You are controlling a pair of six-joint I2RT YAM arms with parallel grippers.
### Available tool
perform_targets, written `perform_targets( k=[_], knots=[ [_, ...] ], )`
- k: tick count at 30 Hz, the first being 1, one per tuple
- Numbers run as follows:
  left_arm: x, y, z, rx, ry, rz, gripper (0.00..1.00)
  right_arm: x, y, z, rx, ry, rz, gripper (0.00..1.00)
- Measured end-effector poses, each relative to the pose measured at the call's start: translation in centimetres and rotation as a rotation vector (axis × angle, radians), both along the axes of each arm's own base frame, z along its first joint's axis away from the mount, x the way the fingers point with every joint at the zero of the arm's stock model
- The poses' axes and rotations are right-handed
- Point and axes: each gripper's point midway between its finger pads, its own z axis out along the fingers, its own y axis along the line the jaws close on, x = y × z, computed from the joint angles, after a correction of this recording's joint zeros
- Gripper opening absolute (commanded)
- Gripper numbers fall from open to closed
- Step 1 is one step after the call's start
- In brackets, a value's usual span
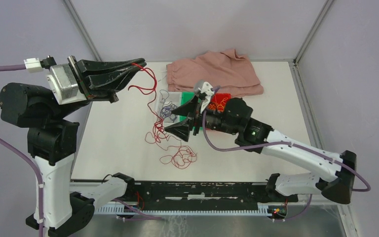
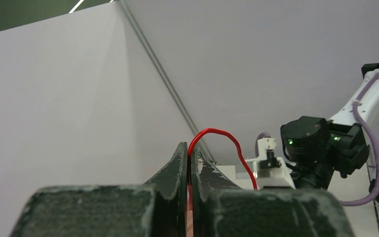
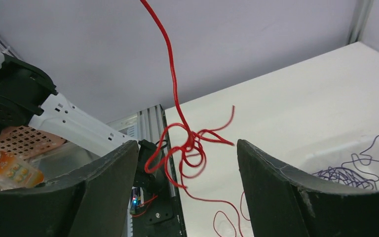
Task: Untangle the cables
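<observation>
My left gripper [image 1: 140, 68] is raised over the table's far left and shut on the red cable [image 1: 154, 129]. In the left wrist view that red cable [image 2: 218, 131] loops out from between the closed fingertips of the left gripper [image 2: 190, 150]. It hangs down to a loose red tangle [image 1: 179, 157] on the table. My right gripper [image 1: 169, 122] stands open beside the hanging strand. In the right wrist view a knot of the red cable [image 3: 191, 146] dangles between the spread fingers [image 3: 113, 170], apart from both. The purple-blue cable [image 1: 167, 110] lies bunched just behind it.
A pink cloth [image 1: 217, 71] lies at the back of the table. A green item [image 1: 188, 96] and a red tray sit by the right wrist. The purple-blue cable [image 3: 348, 173] rests in a white tray.
</observation>
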Motion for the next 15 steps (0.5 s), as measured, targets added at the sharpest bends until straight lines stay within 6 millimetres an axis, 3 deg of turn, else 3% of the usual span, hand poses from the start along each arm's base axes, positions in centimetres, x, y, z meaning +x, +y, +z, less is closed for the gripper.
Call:
perform_targets(
  k=[2,5,10,15],
  knots=[
    [0.0,-0.1,-0.3,0.006,0.011,-0.01,0.03,0.4,1.5,-0.6,-0.023,0.015,0.023,0.77],
    [-0.1,-0.2,-0.4,0.006,0.022,-0.02,0.03,1.1,3.4,-3.2,-0.085,0.059,0.045,0.73],
    [-0.7,-0.2,-0.3,0.002,0.027,-0.038,0.03,2.1,4.8,-7.2,-0.176,0.121,0.033,0.67],
    [-1.3,-0.2,-0.3,0.003,0.028,-0.053,0.03,2.4,5.1,-8.0,-0.189,0.143,0.02,0.65]
  ],
)
